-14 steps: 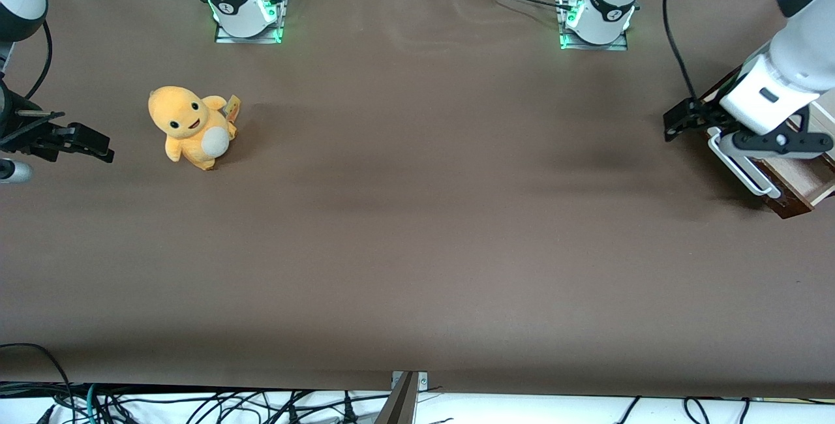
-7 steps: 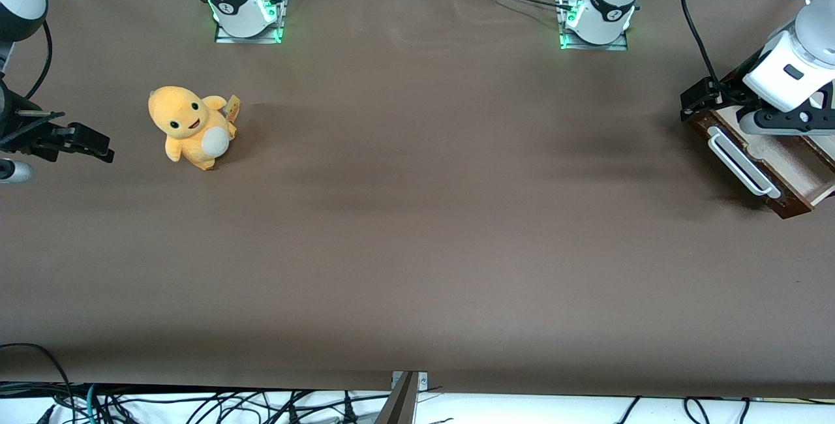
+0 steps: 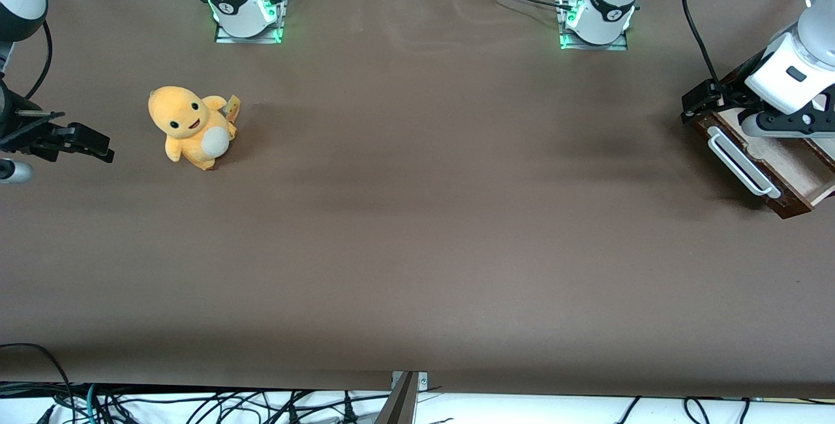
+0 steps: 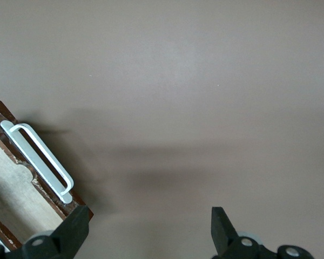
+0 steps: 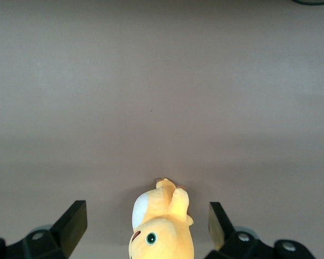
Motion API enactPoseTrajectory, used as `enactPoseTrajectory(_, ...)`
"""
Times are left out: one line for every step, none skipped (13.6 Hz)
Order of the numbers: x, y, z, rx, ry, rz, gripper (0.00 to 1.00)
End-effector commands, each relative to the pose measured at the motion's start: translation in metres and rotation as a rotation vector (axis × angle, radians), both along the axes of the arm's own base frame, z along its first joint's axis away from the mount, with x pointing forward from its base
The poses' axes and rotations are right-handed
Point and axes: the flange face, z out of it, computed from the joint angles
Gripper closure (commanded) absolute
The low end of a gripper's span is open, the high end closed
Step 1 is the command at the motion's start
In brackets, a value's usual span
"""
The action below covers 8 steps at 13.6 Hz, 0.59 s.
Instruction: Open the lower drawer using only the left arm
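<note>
Broad brown table (image 3: 417, 228), matte and faintly streaked; tangled cables along the edge nearest the front camera. No legible writing anywhere. At the working arm's end, lower drawer (image 3: 776, 166) pulled out, pale wood inside showing, white bar handle (image 3: 742, 162) on its dark front. Left arm (image 3: 792, 65) above it, gripper (image 4: 148, 226) raised over the table beside the drawer, fingers (image 4: 75, 226) spread wide, gripping nothing. Toward the parked arm's end, yellow plush toy (image 3: 189, 127).

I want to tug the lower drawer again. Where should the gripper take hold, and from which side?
Probably the long bar handle on the lower drawer, at mid-span from above: it stands off the dark front. The gripper is open, above the table beside it.
</note>
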Motion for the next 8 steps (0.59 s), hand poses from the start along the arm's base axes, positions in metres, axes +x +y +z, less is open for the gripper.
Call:
enactPoseTrajectory(0.0045,0.0002,0.0052,-0.022,0.004,-0.021,0.0)
enactPoseTrajectory(0.0044,-0.0006,0.0052,-0.022,0.004,-0.024,0.0)
enactPoseTrajectory(0.0044,-0.0006,0.0052,-0.022,0.004,-0.024,0.0)
enactPoseTrajectory(0.0043,-0.0023,0.0052,-0.022,0.004,-0.025,0.0)
enactPoseTrajectory(0.0042,-0.005,0.0052,-0.024,0.004,-0.031,0.0)
enactPoseTrajectory(0.0041,-0.0063,0.0052,-0.028,0.004,-0.031,0.0)
enactPoseTrajectory(0.004,-0.0071,0.0052,-0.028,0.004,-0.032,0.0)
enactPoseTrajectory(0.0041,-0.0065,0.0052,-0.03,0.004,-0.031,0.0)
